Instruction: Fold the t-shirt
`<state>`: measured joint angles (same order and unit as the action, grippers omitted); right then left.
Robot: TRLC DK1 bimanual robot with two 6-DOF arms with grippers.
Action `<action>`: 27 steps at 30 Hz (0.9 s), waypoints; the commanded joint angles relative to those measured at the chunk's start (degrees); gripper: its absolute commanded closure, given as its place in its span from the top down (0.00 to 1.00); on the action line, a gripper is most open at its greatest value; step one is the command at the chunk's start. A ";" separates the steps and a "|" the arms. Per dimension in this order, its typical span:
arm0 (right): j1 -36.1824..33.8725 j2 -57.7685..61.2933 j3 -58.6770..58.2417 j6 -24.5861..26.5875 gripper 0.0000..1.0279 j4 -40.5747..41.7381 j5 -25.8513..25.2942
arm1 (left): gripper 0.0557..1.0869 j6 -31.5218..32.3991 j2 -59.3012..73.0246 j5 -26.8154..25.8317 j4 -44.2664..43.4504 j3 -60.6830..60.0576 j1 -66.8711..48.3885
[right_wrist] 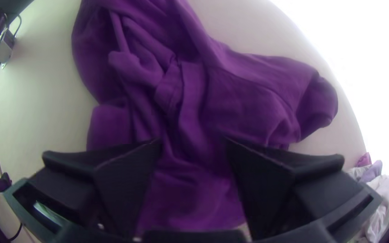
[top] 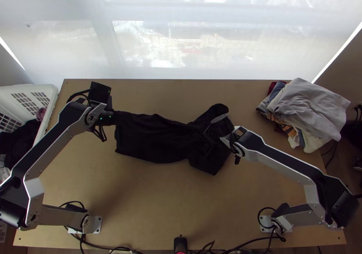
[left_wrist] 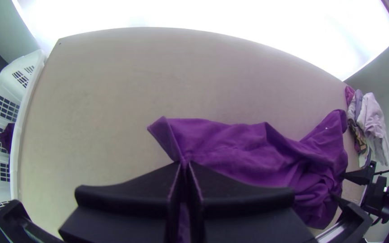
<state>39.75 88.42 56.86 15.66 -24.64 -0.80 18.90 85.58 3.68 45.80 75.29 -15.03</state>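
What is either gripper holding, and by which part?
The left gripper holds the t-shirt by its edge, near a corner of the end away from the sleeves. The right gripper is open over the sleeve end, holding nothing.

Top view, clock centred on desk: light wood, smooth, matt. T-shirt, near centre: cloth, matt, creased. Basket, 10 o'clock: white plastic, smooth. Clothes pile, 2 o'clock: cloth, matt, wrinkled. Left arm, 9 o'clock, and right arm, 4 o'clock: silver-grey metal, satin sheen. Left claw, right claw: black, matt; material undetermined.
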 commanded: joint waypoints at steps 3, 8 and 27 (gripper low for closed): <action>0.07 -1.67 -1.58 2.01 0.91 -1.81 0.53 | 0.03 -0.17 -0.24 -0.17 -0.10 -0.58 0.00; -0.02 0.26 2.03 2.18 0.90 -1.81 0.89 | 0.03 0.00 0.29 -0.26 -0.27 -0.40 0.00; 1.21 11.25 8.35 2.18 0.03 1.53 1.59 | 0.03 -0.26 0.55 -0.26 -0.19 -1.28 0.96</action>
<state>41.04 96.47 63.92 17.61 -23.97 0.62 18.87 86.08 3.44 45.60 74.32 -14.59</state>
